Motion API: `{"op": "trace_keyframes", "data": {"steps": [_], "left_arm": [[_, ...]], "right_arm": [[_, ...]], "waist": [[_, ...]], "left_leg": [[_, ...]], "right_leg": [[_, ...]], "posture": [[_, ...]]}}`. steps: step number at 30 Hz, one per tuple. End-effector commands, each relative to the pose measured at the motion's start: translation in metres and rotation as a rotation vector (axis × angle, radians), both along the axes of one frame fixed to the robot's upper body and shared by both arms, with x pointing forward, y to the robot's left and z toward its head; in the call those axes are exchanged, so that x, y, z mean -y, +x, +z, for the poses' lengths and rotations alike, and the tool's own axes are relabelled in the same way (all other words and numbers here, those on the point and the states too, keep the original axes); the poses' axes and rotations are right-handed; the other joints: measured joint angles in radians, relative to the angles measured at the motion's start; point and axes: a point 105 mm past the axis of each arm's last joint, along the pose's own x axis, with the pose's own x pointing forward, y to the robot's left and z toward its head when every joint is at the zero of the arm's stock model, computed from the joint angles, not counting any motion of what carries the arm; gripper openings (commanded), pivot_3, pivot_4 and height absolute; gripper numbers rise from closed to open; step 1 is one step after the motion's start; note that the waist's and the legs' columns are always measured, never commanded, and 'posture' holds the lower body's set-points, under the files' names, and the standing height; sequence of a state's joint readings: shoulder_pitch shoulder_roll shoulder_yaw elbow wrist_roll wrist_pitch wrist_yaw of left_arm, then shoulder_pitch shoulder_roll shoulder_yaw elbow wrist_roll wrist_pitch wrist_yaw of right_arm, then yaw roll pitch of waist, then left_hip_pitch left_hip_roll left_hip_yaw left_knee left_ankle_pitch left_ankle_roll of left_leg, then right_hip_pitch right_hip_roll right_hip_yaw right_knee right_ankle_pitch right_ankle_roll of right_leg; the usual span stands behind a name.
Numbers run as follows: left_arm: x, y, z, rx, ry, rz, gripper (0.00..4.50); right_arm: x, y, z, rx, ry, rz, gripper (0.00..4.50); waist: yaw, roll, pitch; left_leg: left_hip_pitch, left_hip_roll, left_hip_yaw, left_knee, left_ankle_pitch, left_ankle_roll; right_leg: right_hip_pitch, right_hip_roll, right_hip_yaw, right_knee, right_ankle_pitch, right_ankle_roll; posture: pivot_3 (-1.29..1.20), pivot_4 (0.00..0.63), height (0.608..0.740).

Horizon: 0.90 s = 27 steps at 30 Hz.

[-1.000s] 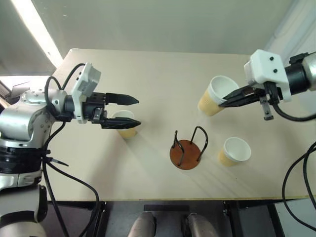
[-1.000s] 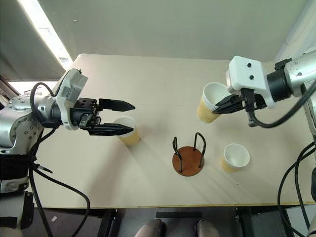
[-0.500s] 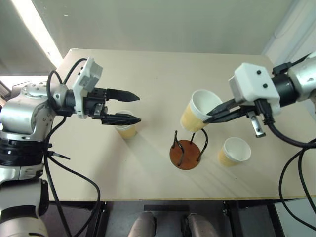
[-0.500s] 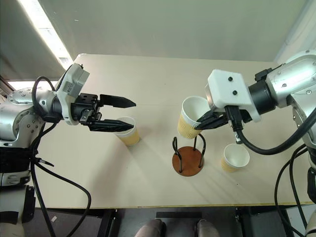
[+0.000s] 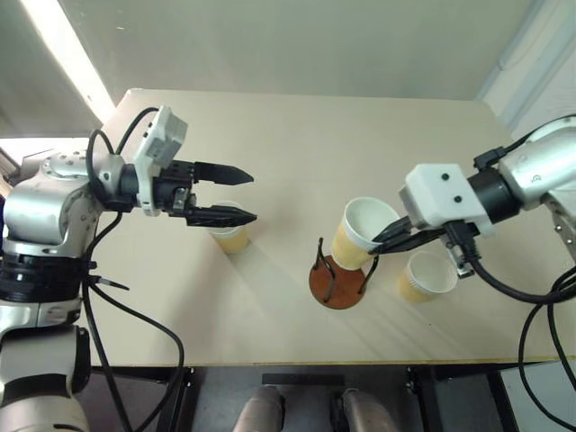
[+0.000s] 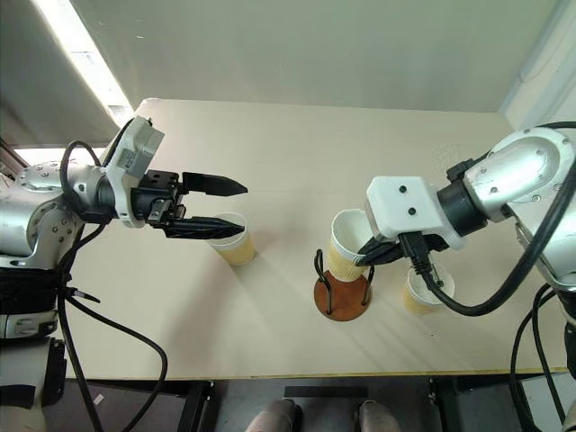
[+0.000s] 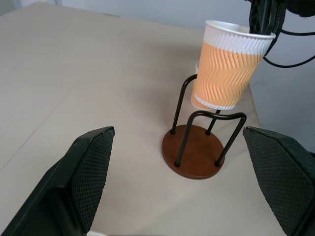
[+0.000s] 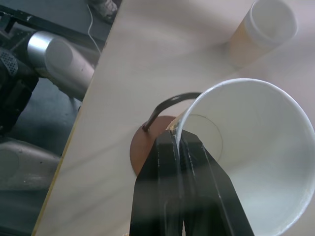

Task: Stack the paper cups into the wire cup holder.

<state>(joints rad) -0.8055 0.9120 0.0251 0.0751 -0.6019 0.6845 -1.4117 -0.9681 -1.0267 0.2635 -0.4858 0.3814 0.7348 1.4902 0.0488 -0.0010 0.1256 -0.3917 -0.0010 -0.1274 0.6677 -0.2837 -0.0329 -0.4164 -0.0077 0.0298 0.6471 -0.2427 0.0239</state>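
A pale desk (image 5: 288, 135) carries the wire cup holder (image 5: 338, 274) near its front edge. A paper cup (image 5: 360, 234) is held tilted just above the holder's loops, its rim pinched by the clenched right hand (image 5: 387, 241). A second cup (image 5: 426, 275) stands just beside the holder, a third (image 6: 232, 238) well apart, below the left hand (image 5: 245, 198), whose fingers are spread.

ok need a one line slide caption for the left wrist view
Right hand holds a paper cup by its rim, tilted just above the wire cup holder.
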Motion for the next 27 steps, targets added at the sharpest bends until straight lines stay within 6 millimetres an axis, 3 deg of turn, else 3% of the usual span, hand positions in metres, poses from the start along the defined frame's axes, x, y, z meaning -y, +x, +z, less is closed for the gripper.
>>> {"op": "trace_keyframes", "data": {"steps": [1, 2, 6, 14, 19, 27], "left_arm": [[0.002, -0.002, 0.011, 0.055, -0.001, -0.013, 4.50], [0.002, -0.003, 0.011, 0.056, -0.001, -0.013, 4.50], [0.002, -0.005, 0.012, 0.060, 0.001, -0.014, 4.50], [0.001, 0.000, 0.013, 0.101, 0.014, 0.049, 4.50], [0.000, 0.019, 0.008, 0.222, 0.124, 0.200, 4.50], [0.014, -0.007, 0.001, 0.273, 0.292, 0.164, 4.50]], "right_arm": [[0.000, 0.002, 0.005, 0.068, -0.011, 0.000, 0.01], [0.000, 0.002, 0.005, 0.073, -0.010, -0.003, 0.01], [-0.001, 0.003, 0.005, 0.078, 0.000, -0.010, 0.80], [-0.001, 0.011, 0.017, 0.076, 0.083, -0.059, 3.62], [0.005, 0.035, 0.040, 0.052, 0.260, -0.204, 3.62], [0.005, 0.038, 0.060, -0.103, 0.483, -0.254, 3.62]], "waist": [[0.000, 0.000, 0.000], [0.000, 0.000, 0.000], [0.000, 0.000, 0.000], [0.000, 0.000, 0.000], [-0.001, 0.000, 0.000], [-0.001, 0.000, 0.000]], "left_leg": [[0.000, 0.000, 0.000, 0.000, 0.000, 0.000], [0.000, 0.000, 0.000, 0.000, 0.000, 0.000], [0.000, 0.000, 0.000, 0.000, 0.000, 0.000], [0.000, 0.000, 0.000, 0.000, 0.000, 0.000], [0.000, 0.000, 0.000, 0.001, 0.000, 0.001], [-0.001, 0.000, 0.000, -0.001, 0.000, 0.001]], "right_leg": [[0.000, 0.000, 0.000, 0.000, 0.000, 0.000], [0.000, 0.000, 0.000, 0.000, 0.000, 0.000], [0.000, 0.000, 0.000, 0.000, 0.000, 0.000], [0.000, 0.000, 0.000, 0.000, 0.000, 0.000], [0.000, 0.000, 0.000, 0.000, 0.000, 0.000], [-0.001, 0.000, 0.000, 0.000, 0.000, 0.000]], "posture": [[0.00, 0.150, 0.740], [0.00, 0.150, 0.740], [0.00, 0.150, 0.740], [0.00, 0.150, 0.740], [0.00, 0.150, 0.740], [0.00, 0.150, 0.740]]}}
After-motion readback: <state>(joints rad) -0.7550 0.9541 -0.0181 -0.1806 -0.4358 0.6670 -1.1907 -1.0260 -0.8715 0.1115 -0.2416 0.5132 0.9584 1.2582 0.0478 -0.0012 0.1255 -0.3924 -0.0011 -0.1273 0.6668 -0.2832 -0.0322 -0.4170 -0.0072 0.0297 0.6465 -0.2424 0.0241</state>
